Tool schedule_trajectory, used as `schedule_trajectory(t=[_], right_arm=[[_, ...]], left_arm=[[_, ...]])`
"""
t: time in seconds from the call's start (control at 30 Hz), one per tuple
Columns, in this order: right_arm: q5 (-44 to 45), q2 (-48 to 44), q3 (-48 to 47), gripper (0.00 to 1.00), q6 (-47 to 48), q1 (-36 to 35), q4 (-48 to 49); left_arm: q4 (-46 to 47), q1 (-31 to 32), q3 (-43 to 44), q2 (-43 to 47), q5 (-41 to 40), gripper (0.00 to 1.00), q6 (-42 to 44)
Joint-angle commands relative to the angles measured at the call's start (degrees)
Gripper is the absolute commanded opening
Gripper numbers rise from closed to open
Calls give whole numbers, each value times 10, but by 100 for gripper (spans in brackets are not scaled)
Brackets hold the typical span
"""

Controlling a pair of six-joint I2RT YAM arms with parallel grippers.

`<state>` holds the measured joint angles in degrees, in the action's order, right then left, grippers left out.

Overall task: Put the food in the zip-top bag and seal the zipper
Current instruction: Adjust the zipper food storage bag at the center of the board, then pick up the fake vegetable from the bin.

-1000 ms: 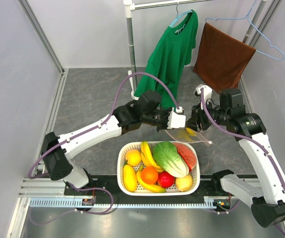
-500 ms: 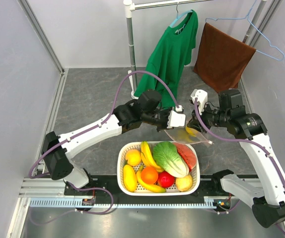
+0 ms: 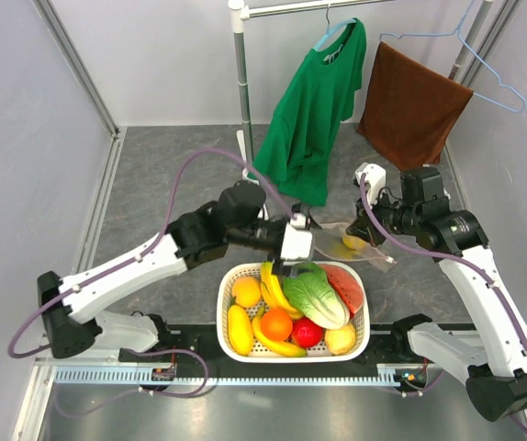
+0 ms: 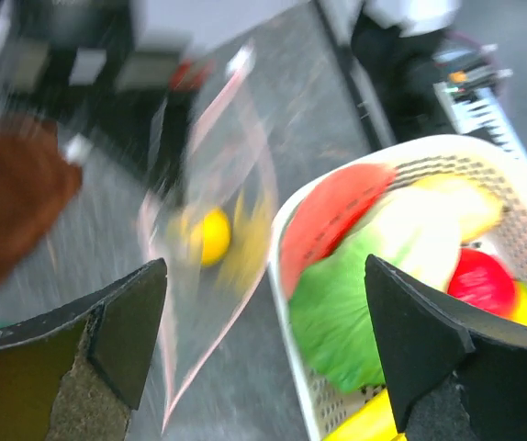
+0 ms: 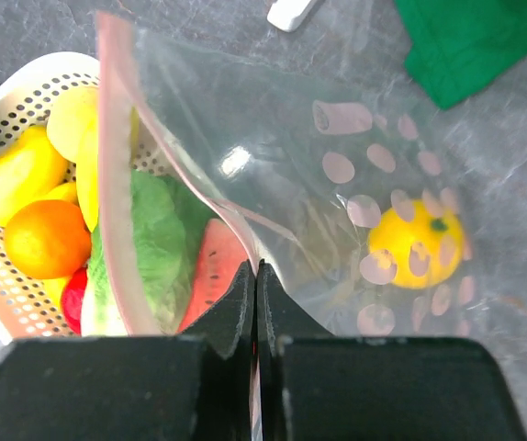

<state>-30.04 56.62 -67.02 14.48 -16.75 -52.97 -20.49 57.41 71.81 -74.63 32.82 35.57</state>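
The clear dotted zip-top bag (image 3: 366, 250) lies just beyond the white basket (image 3: 222, 303). A round yellow fruit (image 5: 417, 243) sits inside the bag. My right gripper (image 5: 256, 271) is shut on the bag's mouth edge, pinching the pinkish zipper (image 5: 117, 138); from above the right gripper (image 3: 360, 230) is at the bag's far side. My left gripper (image 4: 268, 349) stands open and empty, hovering over the basket's far rim and the floor beside the bag (image 4: 218, 230). The leafy cabbage (image 3: 317, 294) and the orange (image 3: 276, 323) lie in the basket.
Bananas (image 3: 273, 285), a watermelon slice (image 3: 344, 287), a red fruit and other yellow fruits share the basket. A green shirt (image 3: 314, 101) and a brown towel (image 3: 410, 106) hang on a rack (image 3: 241, 83) behind the bag.
My left gripper let go of the bag, opened wide and drew back left toward the basket. My right gripper kept its grip on the bag's zipper edge.
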Motion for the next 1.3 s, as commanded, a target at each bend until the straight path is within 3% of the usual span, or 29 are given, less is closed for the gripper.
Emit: schedule_trajectory(t=[0.0, 0.1, 0.2, 0.43, 1.0, 1.13, 1.27], right_arm=[[2, -8, 21, 0, -71, -1, 41], [-1, -9, 31, 0, -95, -2, 46], [-4, -18, 41, 0, -103, -2, 49], [-1, -30, 52, 0, -99, -2, 46], [-14, -19, 51, 0, -89, -2, 49], [-14, -18, 49, 0, -89, -1, 49], [-17, -14, 48, 0, -89, -1, 49]], left_arm=[[-82, 110, -11, 11, -51, 95, 100], [-94, 185, -23, -28, -141, 98, 140], [-93, 204, -19, -74, -161, 100, 147], [-99, 206, -21, -111, -172, 100, 243], [-124, 203, -28, -159, -178, 100, 322], [-124, 203, -35, -162, -169, 90, 331], [-123, 203, -43, -171, -182, 86, 328]])
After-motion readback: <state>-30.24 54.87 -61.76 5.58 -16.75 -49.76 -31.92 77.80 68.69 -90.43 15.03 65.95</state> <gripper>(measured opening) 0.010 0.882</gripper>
